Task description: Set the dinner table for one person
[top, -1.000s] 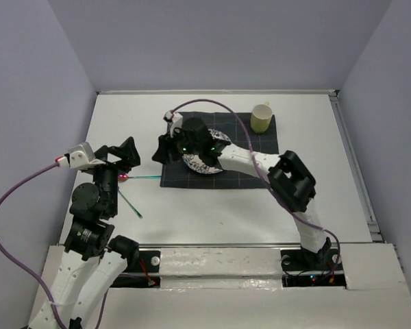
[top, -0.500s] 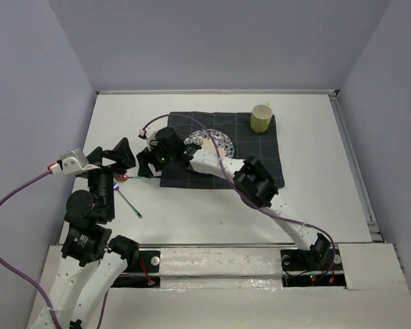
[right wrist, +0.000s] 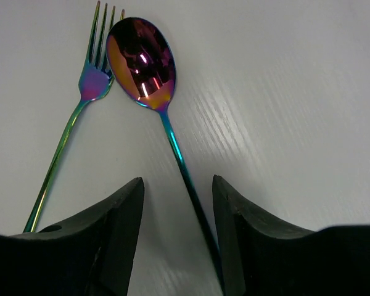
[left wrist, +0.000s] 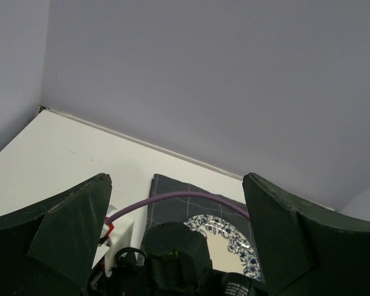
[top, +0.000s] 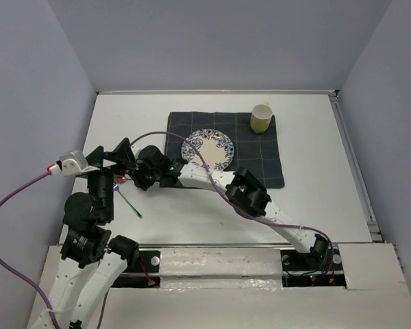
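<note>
The right hand (right wrist: 177, 185) is released, astride the handle of the spoon (right wrist: 142, 58) that lies on the white counter (right wrist: 283, 92) just beside the fork (right wrist: 92, 80), so I judge it should descend straight and clench only that handle.

plate (top: 207, 149) on mat (top: 260, 164), cup (top: 261, 118) on mat's far corner, fork (right wrist: 80, 111) beside spoon (right wrist: 142, 61)

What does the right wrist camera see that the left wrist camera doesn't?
Only the right wrist view shows the fork and spoon lying side by side, the spoon's handle reaching into the open right gripper. Only the left wrist view shows the plate on the mat, a purple cable and the wall. Both show the white table.
</note>
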Tool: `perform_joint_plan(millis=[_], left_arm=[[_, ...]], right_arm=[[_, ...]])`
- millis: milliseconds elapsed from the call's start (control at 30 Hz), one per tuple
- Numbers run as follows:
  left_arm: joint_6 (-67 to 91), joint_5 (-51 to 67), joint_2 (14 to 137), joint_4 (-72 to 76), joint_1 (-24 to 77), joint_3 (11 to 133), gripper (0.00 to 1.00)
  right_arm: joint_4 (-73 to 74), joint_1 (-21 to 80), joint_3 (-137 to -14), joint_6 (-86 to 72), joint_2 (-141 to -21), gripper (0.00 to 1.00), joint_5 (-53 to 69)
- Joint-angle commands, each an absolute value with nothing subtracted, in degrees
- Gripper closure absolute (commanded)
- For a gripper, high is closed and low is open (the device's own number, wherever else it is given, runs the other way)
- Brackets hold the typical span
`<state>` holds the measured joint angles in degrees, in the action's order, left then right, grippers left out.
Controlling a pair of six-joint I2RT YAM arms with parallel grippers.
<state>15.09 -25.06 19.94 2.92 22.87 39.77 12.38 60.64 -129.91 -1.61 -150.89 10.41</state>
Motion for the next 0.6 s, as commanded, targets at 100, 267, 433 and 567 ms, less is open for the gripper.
perform_joint_plan(millis=[100, 267, 433, 567], left_arm=[[14.41, -24.26, 18.63, 6.77, 23.29, 39.20, 0.01], [14.33, -24.08, 17.93, 6.59, 23.73, 39.11, 0.01], [14.24, -23.91, 17.67, 6.50, 23.99, 38.94, 0.01], [14.24, -23.73, 17.84, 6.50, 24.08, 38.94, 0.01]], right_arm=[[13.97, 64.42, -131.14, 1.23, -155.30, 0.61, 0.28], [11.52, 64.95, -127.89, -1.13, -154.51, 0.83, -6.23], [9.41, 66.01, -125.69, -4.73, -154.34, 1.00, -8.61], [2.76, 66.01, -118.86, -9.12, -151.28, 1.00, -9.14]])
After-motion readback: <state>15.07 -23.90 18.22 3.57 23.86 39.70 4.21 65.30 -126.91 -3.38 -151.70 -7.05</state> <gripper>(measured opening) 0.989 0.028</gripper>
